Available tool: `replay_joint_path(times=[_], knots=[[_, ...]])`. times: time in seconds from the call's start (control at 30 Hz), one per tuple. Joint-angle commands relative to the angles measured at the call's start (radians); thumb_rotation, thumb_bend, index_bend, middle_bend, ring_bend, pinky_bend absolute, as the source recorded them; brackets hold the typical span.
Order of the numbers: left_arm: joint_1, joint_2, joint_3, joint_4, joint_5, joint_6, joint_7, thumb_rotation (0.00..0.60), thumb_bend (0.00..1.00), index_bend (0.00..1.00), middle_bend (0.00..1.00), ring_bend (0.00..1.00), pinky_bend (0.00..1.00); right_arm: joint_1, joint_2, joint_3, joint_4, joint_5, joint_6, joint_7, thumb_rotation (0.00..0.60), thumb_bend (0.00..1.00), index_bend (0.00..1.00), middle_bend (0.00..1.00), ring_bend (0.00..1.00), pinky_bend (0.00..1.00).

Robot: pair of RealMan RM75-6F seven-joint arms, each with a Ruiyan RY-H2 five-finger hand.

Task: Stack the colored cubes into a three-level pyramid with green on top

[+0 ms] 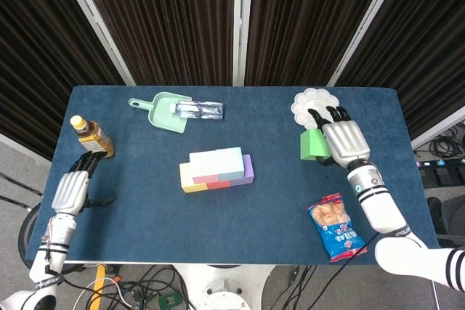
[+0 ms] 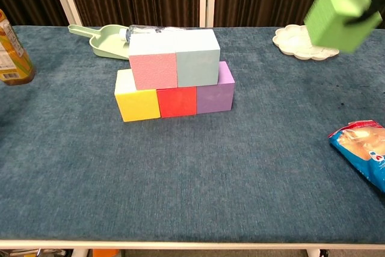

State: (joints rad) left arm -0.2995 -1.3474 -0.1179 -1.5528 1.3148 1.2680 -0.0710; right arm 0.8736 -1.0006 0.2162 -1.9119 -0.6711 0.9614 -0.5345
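Note:
A two-level stack stands mid-table: yellow cube (image 2: 137, 104), red cube (image 2: 177, 101) and purple cube (image 2: 215, 94) below, pink cube (image 2: 153, 69) and pale blue cube (image 2: 197, 64) on top. My right hand (image 1: 344, 144) holds the green cube (image 1: 313, 144) lifted above the table, to the right of the stack; the green cube (image 2: 335, 17) hangs tilted at the upper right of the chest view. My left hand (image 1: 71, 190) rests open near the table's left edge, holding nothing.
A sauce bottle (image 1: 91, 136) stands at the left edge. A green dustpan (image 1: 164, 111) with a clear bottle (image 1: 198, 109) lies at the back. A white palette dish (image 1: 317, 109) sits at the back right. A snack bag (image 1: 337, 227) lies at the front right.

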Motion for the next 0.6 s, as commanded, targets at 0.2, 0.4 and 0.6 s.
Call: replay_joint_path(times=[0.2,0.4,0.6], knots=[[0.013,0.01,0.008,-0.016,0.039,0.031,-0.014,0.6,0.04,0.11,0.1,0.03,0.14,0.258,0.069,0.086,-0.081,0.258,-0.18,-0.093,0.6,0.2,0.0,0.44,0.02,0.0],[0.01,0.009,0.032,-0.008,0.076,0.025,-0.009,0.6,0.04,0.11,0.1,0.03,0.14,0.418,0.037,0.067,-0.077,0.384,-0.188,-0.153,0.6,0.2,0.0,0.45,0.02,0.0],[0.009,-0.008,0.057,0.018,0.128,0.041,0.046,0.6,0.04,0.11,0.1,0.03,0.14,0.535,-0.033,0.036,-0.062,0.5,-0.138,-0.191,0.6,0.2,0.0,0.45,0.04,0.0]])
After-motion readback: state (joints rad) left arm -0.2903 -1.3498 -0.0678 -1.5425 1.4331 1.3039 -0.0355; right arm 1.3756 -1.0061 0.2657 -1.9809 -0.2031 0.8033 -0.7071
